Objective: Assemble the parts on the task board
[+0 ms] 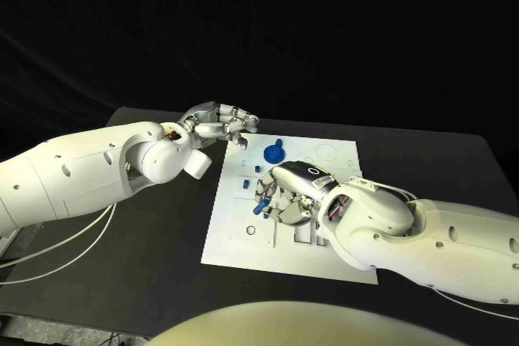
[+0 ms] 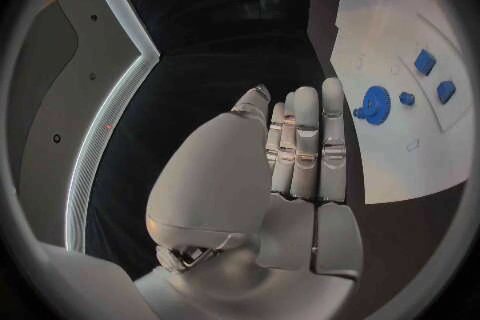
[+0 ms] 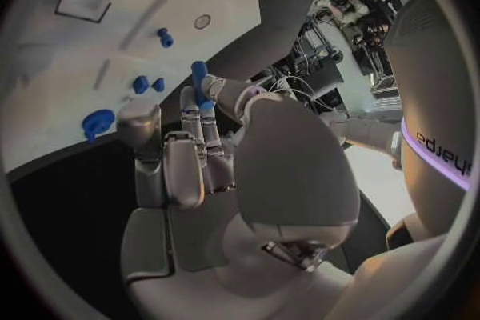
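A black table (image 1: 130, 233) is being viewed from above, with a white task board (image 1: 244, 245) lying flat at its middle. Two white robot arms are being extended over it, one from each side.

The left hand (image 1: 220, 122) is being held just off the board's far left corner, above the dark table. In the left wrist view its fingers (image 2: 305, 140) are being kept straight and pressed side by side, with nothing gripped in them.

The right hand (image 1: 283, 194) is being held well above the middle of the board. A small blue part (image 1: 261, 206) is being pinched at its fingertips; in the right wrist view the same piece (image 3: 201, 82) is being seen as a short blue peg clamped between the fingertips, well above the board surface.

Other parts are being left on the board. A round blue gear (image 1: 274, 151) is lying near the far edge, close to the left hand. Two small blue pieces (image 1: 247, 184) are lying beside the right hand, toward the board's left side. The pinched peg is not touching the board.
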Robot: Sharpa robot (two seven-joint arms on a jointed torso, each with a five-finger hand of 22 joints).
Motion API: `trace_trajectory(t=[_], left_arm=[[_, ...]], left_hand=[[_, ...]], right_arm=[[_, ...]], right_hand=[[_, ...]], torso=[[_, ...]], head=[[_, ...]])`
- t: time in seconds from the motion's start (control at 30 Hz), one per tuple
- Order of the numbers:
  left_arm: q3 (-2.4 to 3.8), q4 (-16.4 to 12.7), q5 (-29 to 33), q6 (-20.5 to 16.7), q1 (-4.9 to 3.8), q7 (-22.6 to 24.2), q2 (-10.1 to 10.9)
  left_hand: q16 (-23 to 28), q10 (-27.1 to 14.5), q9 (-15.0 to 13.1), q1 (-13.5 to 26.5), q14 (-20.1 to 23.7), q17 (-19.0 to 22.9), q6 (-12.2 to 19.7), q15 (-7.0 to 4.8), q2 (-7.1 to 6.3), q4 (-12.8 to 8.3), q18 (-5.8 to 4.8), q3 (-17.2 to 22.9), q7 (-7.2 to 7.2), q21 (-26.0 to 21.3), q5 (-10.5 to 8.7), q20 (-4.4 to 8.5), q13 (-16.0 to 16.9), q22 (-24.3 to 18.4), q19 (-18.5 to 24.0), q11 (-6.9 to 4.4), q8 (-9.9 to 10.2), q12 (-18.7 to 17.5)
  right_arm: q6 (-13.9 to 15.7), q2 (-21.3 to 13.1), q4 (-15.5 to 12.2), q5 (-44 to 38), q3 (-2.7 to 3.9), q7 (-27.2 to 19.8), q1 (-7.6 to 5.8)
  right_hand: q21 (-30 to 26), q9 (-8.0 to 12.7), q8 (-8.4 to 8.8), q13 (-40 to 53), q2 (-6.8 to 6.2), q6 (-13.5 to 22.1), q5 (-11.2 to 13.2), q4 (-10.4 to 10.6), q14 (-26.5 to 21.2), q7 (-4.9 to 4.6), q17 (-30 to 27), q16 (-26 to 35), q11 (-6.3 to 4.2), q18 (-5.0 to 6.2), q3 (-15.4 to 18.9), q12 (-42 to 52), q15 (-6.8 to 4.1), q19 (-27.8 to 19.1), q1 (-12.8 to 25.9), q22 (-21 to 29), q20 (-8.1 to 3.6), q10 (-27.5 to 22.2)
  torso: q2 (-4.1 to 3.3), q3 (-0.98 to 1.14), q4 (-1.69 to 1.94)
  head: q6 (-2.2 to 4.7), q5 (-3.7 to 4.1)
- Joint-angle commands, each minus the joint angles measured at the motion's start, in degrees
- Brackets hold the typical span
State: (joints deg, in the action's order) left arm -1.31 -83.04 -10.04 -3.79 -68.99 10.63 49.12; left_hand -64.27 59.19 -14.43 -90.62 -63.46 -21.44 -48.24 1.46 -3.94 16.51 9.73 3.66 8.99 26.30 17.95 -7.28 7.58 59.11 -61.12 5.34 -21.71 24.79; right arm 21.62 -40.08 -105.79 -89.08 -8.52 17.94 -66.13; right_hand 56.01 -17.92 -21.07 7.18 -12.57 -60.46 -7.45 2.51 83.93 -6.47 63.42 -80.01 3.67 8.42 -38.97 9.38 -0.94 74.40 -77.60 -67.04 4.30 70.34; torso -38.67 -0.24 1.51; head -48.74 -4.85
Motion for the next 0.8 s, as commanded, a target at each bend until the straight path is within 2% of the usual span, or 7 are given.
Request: trace_trajectory(t=[0.03, 0.2, 0.53, 0.8], left_arm=[[0.03, 0.0, 0.5, 0.6, -0.04, 0.5, -0.3], [0.02, 0.0, 0.5, 0.7, -0.04, 0.5, -0.4], [0.02, 0.0, 0.5, 0.9, -0.04, 0.5, -0.5], [0.02, 0.1, 0.5, 1.0, -0.04, 0.4, -0.7]], left_hand=[[0.2, 0.3, 0.1, 0.5, 0.1, 0.1, -0.3, -0.16, -0.20, 0.1, 0.57, 0.3, 0.07, -0.2, -0.32, -0.09, -0.1, 0.0, -0.4, -0.11, -0.3, -0.4], [0.2, 0.3, 0.1, 0.6, 0.1, 0.1, -0.3, -0.16, -0.21, 0.1, 0.57, 0.3, 0.07, -0.2, -0.32, -0.09, -0.1, -0.1, -0.4, -0.11, -0.3, -0.3], [0.2, 0.3, 0.1, 0.6, 0.1, 0.1, -0.3, -0.16, -0.21, 0.1, 0.57, 0.3, 0.07, -0.2, -0.32, -0.09, -0.1, -0.1, -0.4, -0.11, -0.3, -0.3], [0.2, 0.4, 0.1, 0.7, 0.1, 0.1, -0.3, -0.16, -0.23, 0.1, 0.57, 0.4, 0.07, -0.3, -0.32, -0.09, -0.1, -0.1, -0.4, -0.11, -0.4, -0.3]], right_arm=[[-0.7, 1.2, 0.7, -0.3, -0.03, -2.0, 0.75], [-2.4, 2.9, 2.1, -0.4, -0.17, -2.7, 1.55], [-5.2, 4.8, 4.9, -1.8, -0.57, -2.5, 2.95], [-6.1, 5.5, 6.1, -3.0, -0.70, -2.1, 3.34]], right_hand=[[-0.3, -3.0, -0.17, 0.2, 0.44, 0.1, -0.2, -0.3, 1.4, -0.28, 0.0, 0.1, -0.60, -0.89, -0.1, -0.3, -0.31, -0.2, 0.2, 0.1, 0.08, 1.1], [-0.3, -3.1, -0.17, 0.2, 0.35, 0.3, -0.4, -0.4, 1.4, -0.31, -0.1, 0.2, -0.55, -0.88, -0.1, -0.4, -0.28, -0.2, 0.3, 0.0, 0.10, 1.0], [-0.6, -3.3, -0.11, 0.3, 0.29, 0.6, -0.6, -0.5, 1.2, -0.39, -0.6, 0.3, -0.44, -0.83, -0.1, -0.8, -0.19, -0.4, 0.7, 0.2, 0.16, 0.9], [-0.6, -3.3, -0.10, 0.3, 0.28, 0.7, -0.7, -0.5, 1.3, -0.40, -0.4, 0.3, -0.43, -0.83, -0.1, -0.8, -0.17, -0.4, 0.8, 0.1, 0.17, 0.8]], torso=[[-0.05, -0.10, -0.01], [-0.01, -0.11, -0.07], [-0.03, 0.09, -0.04], [-0.08, 0.01, -0.06]], head=[[-0.13, -0.68], [-0.32, -1.01], [-0.70, -1.57], [-0.91, -1.51]])
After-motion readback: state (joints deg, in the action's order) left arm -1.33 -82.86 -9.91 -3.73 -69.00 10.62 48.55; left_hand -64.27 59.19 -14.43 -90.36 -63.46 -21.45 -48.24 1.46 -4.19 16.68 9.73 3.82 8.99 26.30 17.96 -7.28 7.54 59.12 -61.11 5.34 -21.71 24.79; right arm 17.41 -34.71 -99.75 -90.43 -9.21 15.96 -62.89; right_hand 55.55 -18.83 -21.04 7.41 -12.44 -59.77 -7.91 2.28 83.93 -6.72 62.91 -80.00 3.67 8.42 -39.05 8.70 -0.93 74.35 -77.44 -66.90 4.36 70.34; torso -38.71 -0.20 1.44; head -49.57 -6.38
